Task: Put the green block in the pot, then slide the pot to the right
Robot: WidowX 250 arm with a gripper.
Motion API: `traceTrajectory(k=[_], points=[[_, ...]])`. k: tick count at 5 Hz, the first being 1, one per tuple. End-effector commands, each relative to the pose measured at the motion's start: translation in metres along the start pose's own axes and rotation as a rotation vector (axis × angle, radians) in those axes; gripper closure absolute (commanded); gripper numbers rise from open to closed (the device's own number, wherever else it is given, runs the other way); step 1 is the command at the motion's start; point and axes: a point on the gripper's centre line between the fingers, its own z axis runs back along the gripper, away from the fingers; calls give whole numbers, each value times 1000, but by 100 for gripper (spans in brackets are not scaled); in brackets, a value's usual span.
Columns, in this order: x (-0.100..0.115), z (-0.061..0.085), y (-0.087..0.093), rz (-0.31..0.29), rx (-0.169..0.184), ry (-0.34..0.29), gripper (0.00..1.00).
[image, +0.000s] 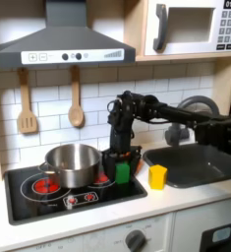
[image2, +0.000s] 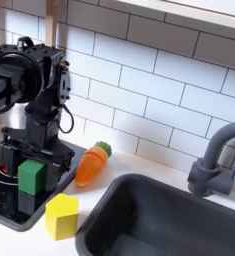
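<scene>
The green block [image: 122,173] stands on the black hob's right part, just right of the pot [image: 73,164], a shiny steel pot between the two burners. My gripper [image: 120,162] hangs straight down over the block, open. In the second exterior view the gripper [image2: 32,165] has one finger on each side of the green block [image2: 31,176], with gaps between fingers and block. The block rests on the hob and is not lifted.
A yellow block [image: 158,176] [image2: 55,216] sits off the hob's right front corner. An orange carrot toy [image2: 92,164] lies just behind it. The sink [image2: 169,220] and faucet [image2: 214,160] are further right. Wooden utensils [image: 27,108] hang on the tiled wall.
</scene>
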Motion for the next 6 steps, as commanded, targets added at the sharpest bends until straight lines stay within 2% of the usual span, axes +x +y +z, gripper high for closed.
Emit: traceTrajectory(k=[1, 2, 3, 5, 6], points=[[-1, -2, 0, 4, -8, 10, 0], [-1, -4, 0, -1, -5, 16, 0], [-2, -3, 1, 3, -6, 19, 100], [-5, -2, 3, 5, -15, 29, 100], [-5, 2, -1, -8, -32, 26, 100]])
